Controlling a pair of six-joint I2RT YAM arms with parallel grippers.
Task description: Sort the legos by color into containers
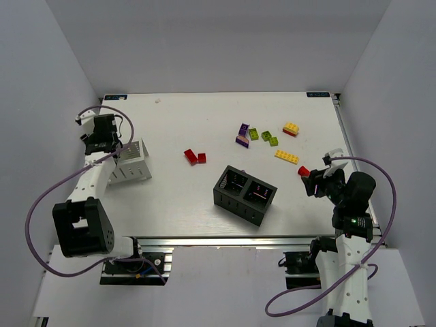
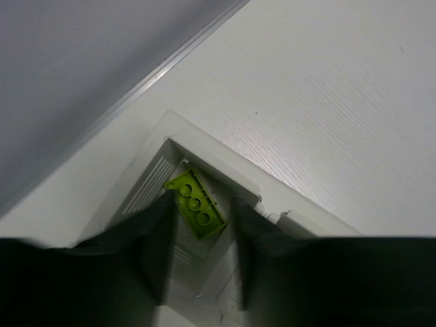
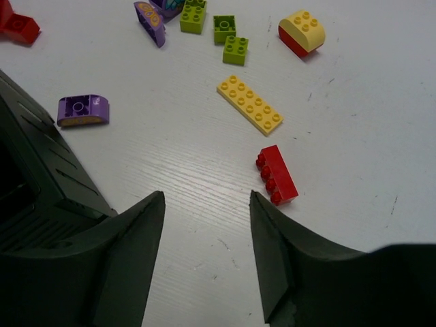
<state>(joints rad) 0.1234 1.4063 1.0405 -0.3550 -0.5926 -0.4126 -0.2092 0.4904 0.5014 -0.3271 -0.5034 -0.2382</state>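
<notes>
While the lime brick [image 2: 195, 202] lies boxed (left fingers [image 2: 153, 252] apart), I must centre my spread right gripper [image 3: 208, 204] on the red brick [image 3: 277, 175].

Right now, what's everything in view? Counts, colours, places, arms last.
white table: one, white, under everything
white ribbed plastic box: one, white/grey, table's left side
black two-compartment plastic box: one, black, centre, near edge
boxed lime green studded brick: one, lime, inside the white box
loose lime green bricks: three, lime, far centre-right cluster
purple curved bricks: at least two, purple, left of that cluster
yellow flat plate: one, yellow, right of the black box
yellow rounded brick on red base: one, far right
red bricks: two, red, far-left of the black box
red studded brick: one, beside the right gripper
left gripper: over the white box, fingers flanking the brick, grip unclear
right gripper: open, empty
</notes>
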